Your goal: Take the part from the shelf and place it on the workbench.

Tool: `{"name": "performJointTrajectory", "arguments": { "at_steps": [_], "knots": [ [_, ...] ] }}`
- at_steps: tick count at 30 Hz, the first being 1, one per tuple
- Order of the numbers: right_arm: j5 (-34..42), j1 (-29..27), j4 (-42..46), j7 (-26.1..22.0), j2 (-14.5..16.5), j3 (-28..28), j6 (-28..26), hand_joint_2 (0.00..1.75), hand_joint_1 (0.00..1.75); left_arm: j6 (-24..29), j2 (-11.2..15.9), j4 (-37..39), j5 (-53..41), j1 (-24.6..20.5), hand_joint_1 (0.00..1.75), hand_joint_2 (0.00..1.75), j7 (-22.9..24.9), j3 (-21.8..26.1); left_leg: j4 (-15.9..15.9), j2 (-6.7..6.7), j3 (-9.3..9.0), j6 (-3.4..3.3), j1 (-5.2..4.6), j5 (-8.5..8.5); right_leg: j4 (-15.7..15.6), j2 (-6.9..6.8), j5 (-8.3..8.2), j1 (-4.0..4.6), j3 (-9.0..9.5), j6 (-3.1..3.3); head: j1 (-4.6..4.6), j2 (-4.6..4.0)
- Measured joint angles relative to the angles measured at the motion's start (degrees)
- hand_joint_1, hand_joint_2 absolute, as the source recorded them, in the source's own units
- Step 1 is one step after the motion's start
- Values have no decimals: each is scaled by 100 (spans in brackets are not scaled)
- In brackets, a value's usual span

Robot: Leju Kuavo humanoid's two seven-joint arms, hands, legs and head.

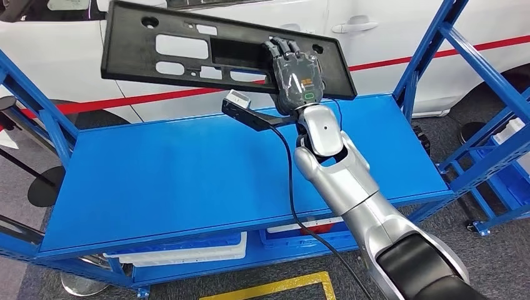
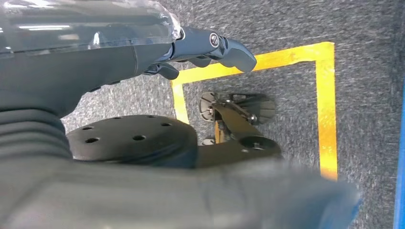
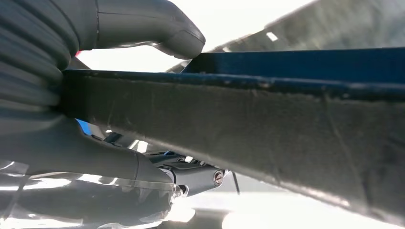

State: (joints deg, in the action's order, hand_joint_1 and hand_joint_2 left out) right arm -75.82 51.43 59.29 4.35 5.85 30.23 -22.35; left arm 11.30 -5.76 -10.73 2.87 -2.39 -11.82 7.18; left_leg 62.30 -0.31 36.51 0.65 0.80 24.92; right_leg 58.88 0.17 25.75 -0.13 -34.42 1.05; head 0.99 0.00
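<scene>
A long black plastic panel with several cut-outs hangs in the air above the blue shelf top, in front of a white car. My right hand grips it near its right end, fingers hooked over a cut-out. In the right wrist view the panel's edge runs across the picture, with the thumb on one side of it and the fingers on the other. My left hand hangs over the grey floor, its fingers loosely curled and holding nothing.
Blue uprights frame the shelf on both sides. A white car with a red stripe stands behind it. A black cable trails from my right wrist. White bins sit on the lower shelf. Yellow floor tape marks a square.
</scene>
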Motion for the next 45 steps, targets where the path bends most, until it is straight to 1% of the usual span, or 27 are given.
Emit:
{"name": "performJointTrajectory", "arguments": {
  "at_steps": [2,4,6,9,10,11,12,14,16,19,21,22,24,25,26,27,28,29,31,34,36,38,40,41,42,43,45],
  "knots": [
    [105,-27,213,-91,-1,-74,-113,175,175,41,-7,0,-34,-5,0,175,18,-7,-277,-4,-125,-52,-29,-28,20,1,16,9,-18,-44,-3,0],
    [235,-78,384,-189,-2,-133,-176,175,175,54,-15,0,-57,-14,0,175,29,-16,-333,-7,-138,-102,-29,-25,24,-3,22,7,-35,-99,-6,1],
    [497,-147,563,-372,-4,-195,-321,175,175,78,-26,0,-91,-14,0,175,72,-31,-388,-5,-162,-156,-4,-48,175,-6,136,-3,-104,-165,-15,1],
    [1211,-290,852,-782,-19,-290,-514,175,175,242,-36,0,-141,-23,0,175,196,-48,-415,0,-183,-211,7,-51,1090,-5,569,-34,-564,-248,-26,0],
    [1657,-381,961,-993,-29,-322,-461,175,175,287,-36,0,-147,-27,0,175,252,-49,-414,-2,-190,-218,8,-45,1389,-6,654,-49,-727,-266,-27,0],
    [2179,-497,1080,-1222,-40,-347,-364,175,175,309,-36,0,-145,-30,0,175,310,-49,-411,-7,-199,-217,11,-38,1524,-8,639,-64,-816,-277,-28,0],
    [2703,-615,1206,-1448,-48,-367,-251,175,175,314,-36,0,-140,-31,0,175,368,-48,-405,-13,-208,-211,15,-27,1449,-9,521,-81,-804,-284,-28,0],
    [3401,-780,1440,-1742,-54,-394,-109,175,175,321,-37,0,-129,-32,0,175,439,-47,-382,-21,-220,-176,20,4,801,-14,134,-110,-534,-281,-28,0],
    [3799,-844,1624,-1910,-54,-438,55,175,175,353,-39,0,-126,-40,0,175,465,-46,-350,-21,-212,-120,-1,37,218,-12,-79,-99,-274,-248,-25,0],
    [4960,-1047,1832,-2269,-50,-530,691,175,175,449,-40,0,-146,-55,0,175,532,-45,-365,-18,-228,-22,-5,55,71,2,-86,-62,-203,-146,-20,0],
    [5900,-1236,1966,-2512,-22,-598,1230,175,175,517,-40,0,-174,-64,0,175,592,-45,-252,-8,-196,37,14,158,42,-4,-92,-67,-175,-66,-19,0],
    [6319,-1323,2016,-2612,-2,-632,1491,175,175,547,-40,0,-194,-68,0,175,621,-45,-42,-3,-111,56,18,292,28,-10,-93,-73,-161,-29,-18,0],
    [7072,-1509,2064,-2763,32,-694,2006,175,175,595,-40,0,-243,-67,0,175,674,-47,671,2,206,78,23,658,25,-20,-78,-55,-143,22,-15,0],
    [7390,-1617,2061,-2812,41,-717,2255,175,175,608,-39,0,-262,-67,0,175,697,-48,1023,2,371,82,24,784,26,-22,-71,-39,-137,35,-16,0],
    [7653,-1722,2050,-2847,46,-735,2470,175,175,614,-39,0,-276,-65,0,175,715,-49,1228,2,472,78,23,819,28,-22,-64,-24,-131,45,-16,0],
    [7883,-1817,2034,-2878,51,-747,2666,175,175,619,-38,0,-285,-66,0,175,734,-49,1221,2,476,63,20,742,32,-18,-59,-8,-125,53,-16,0],
    [8045,-1885,2017,-2903,56,-754,2808,175,175,620,-38,0,-295,-69,0,175,747,-49,964,2,360,34,13,561,35,-10,-54,5,-115,57,-15,0],
    [8165,-1926,2003,-2923,66,-759,2915,175,175,622,-38,0,-308,-73,0,175,758,-50,561,2,172,-8,-1,347,38,-3,-48,17,-103,59,-15,0],
    [8382,-1964,1978,-2946,86,-774,3104,175,175,627,-34,0,-335,-85,0,175,785,-51,-132,1,-159,-87,-41,99,44,3,-40,34,-98,43,-19,0],
    [8732,-2025,1916,-2955,103,-797,3434,175,175,636,-32,0,-359,-92,0,175,833,-63,-375,-10,-254,-134,-81,55,42,-5,-65,20,-118,-35,-21,0],
    [8995,-2063,1821,-2955,117,-800,3711,175,175,630,-33,0,-371,-90,0,175,867,-74,-440,-2,-275,-171,-50,-3,89,-8,-5,14,-134,-96,-26,0],
    [9222,-2075,1683,-2997,127,-805,3998,175,175,616,-35,0,-385,-95,0,175,889,-84,-498,12,-286,-204,-19,-54,500,-7,295,-2,-301,-157,-37,0],
    [9350,-2110,1529,-3085,130,-806,4227,175,175,602,-36,0,-403,-102,0,175,904,-98,-501,13,-269,-217,-19,-70,1227,-8,667,-35,-600,-204,-43,0],
    [9387,-2141,1457,-3129,131,-806,4316,175,175,598,-37,0,-415,-101,0,175,912,-107,-495,13,-261,-216,-16,-74,1479,-9,748,-56,-696,-222,-44,0],
    [9415,-2173,1399,-3163,135,-805,4395,175,175,597,-37,0,-428,-100,0,175,920,-118,-486,12,-253,-213,-11,-77,1540,-11,723,-77,-701,-236,-44,0],
    [9434,-2196,1350,-3188,143,-804,4463,175,175,598,-38,0,-439,-99,0,175,928,-128,-468,10,-245,-206,-4,-77,1372,-13,595,-100,-593,-250,-45,0],
    [9444,-2214,1278,-3214,172,-801,4549,175,175,600,-44,0,-450,-101,0,175,943,-143,-409,5,-215,-164,3,-62,635,-12,276,-135,-180,-275,-45,0]
  ]
}}
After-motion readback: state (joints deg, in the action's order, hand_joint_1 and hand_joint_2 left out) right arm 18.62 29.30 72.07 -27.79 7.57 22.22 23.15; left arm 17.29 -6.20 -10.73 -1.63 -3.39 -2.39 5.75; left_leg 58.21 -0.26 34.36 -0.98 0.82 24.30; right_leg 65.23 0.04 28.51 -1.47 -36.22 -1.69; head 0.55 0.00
